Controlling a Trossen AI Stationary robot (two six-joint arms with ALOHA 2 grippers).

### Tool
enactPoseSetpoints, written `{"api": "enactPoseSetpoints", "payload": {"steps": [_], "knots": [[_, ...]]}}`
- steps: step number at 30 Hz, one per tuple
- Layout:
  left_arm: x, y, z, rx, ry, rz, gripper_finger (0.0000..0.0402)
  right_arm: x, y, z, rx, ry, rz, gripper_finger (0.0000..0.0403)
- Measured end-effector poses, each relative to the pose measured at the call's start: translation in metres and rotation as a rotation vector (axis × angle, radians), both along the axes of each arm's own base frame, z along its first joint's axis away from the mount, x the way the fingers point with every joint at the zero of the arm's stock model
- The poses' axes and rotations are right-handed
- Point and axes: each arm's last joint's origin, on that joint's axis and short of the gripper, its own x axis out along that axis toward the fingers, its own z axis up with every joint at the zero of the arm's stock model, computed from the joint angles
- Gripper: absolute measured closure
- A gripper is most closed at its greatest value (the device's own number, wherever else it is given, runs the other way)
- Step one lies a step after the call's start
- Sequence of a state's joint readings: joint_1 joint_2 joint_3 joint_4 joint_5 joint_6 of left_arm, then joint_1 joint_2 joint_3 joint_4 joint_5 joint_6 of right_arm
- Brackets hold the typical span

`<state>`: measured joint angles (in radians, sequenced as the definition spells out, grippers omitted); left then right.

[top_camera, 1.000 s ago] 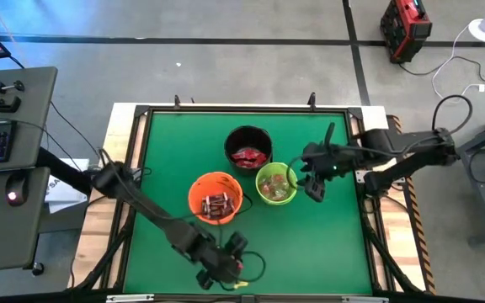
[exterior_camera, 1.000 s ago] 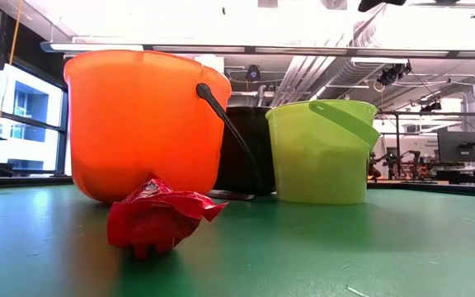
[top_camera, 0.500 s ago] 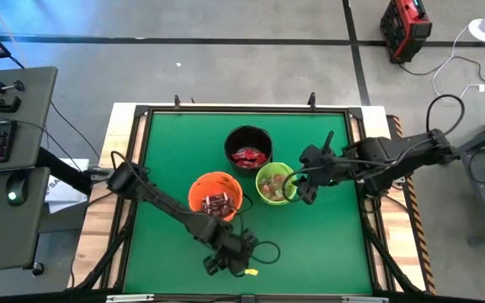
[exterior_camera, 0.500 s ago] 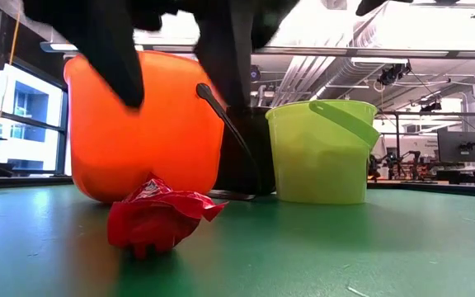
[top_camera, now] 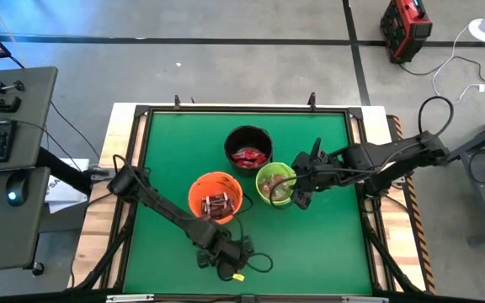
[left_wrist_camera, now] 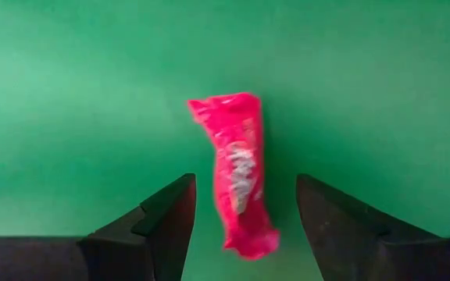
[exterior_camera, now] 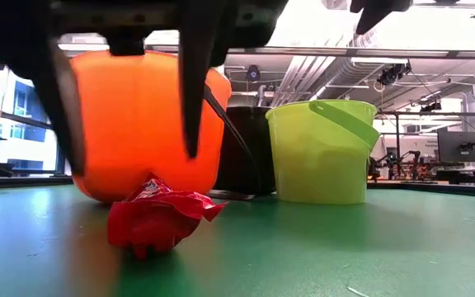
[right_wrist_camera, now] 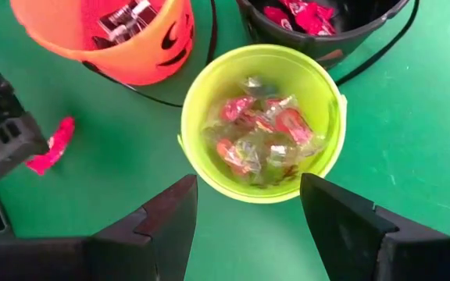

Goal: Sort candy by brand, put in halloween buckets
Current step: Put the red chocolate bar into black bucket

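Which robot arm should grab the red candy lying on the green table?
Probably the left. The left gripper hangs open right over the red-wrapped candy, a finger on each side. The right gripper is open above the lime green plastic bucket, farther away.

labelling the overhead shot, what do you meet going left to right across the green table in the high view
left gripper low over the red candy → orange bucket → black bucket → lime green bucket → right gripper

buckets (right_wrist_camera: 260, 125): glossy smooth plastic | candy (left_wrist_camera: 237, 168): shiny crinkled wrapper | table (left_wrist_camera: 69, 94): matt
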<state>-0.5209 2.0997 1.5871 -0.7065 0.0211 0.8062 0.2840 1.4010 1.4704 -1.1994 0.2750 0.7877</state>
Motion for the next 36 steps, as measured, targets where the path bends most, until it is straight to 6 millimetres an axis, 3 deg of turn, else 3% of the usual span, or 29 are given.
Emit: {"api": "enactPoseSetpoints", "payload": {"steps": [9, 18, 21, 28, 32, 36], "knots": [[0.006, 0.001, -0.025, 0.044, 0.035, 0.068, 0.0193, -0.002, -0.001, -0.001, -0.013, 0.021, 0.0, 0.0182], [0.006, 0.0, -0.031, 0.007, 0.075, 0.1, 0.0203, -0.003, -0.001, -0.001, -0.016, 0.032, 0.001, 0.0182], [0.005, 0.0, -0.031, 0.004, 0.083, 0.11, 0.0239, -0.003, -0.001, -0.001, -0.02, 0.034, 0.007, 0.0182], [0.007, 0.001, -0.031, -0.045, 0.107, 0.271, 0.038, -0.003, -0.001, -0.001, -0.02, 0.034, 0.007, 0.0182], [0.008, 0.006, -0.02, -0.068, 0.127, 0.39, 0.0377, -0.003, -0.001, -0.001, -0.022, 0.035, 0.011, 0.0182], [0.009, 0.011, 0.024, -0.21, 0.119, 0.437, 0.0365, -0.003, -0.001, -0.002, -0.037, 0.043, 0.036, 0.0182]]}}
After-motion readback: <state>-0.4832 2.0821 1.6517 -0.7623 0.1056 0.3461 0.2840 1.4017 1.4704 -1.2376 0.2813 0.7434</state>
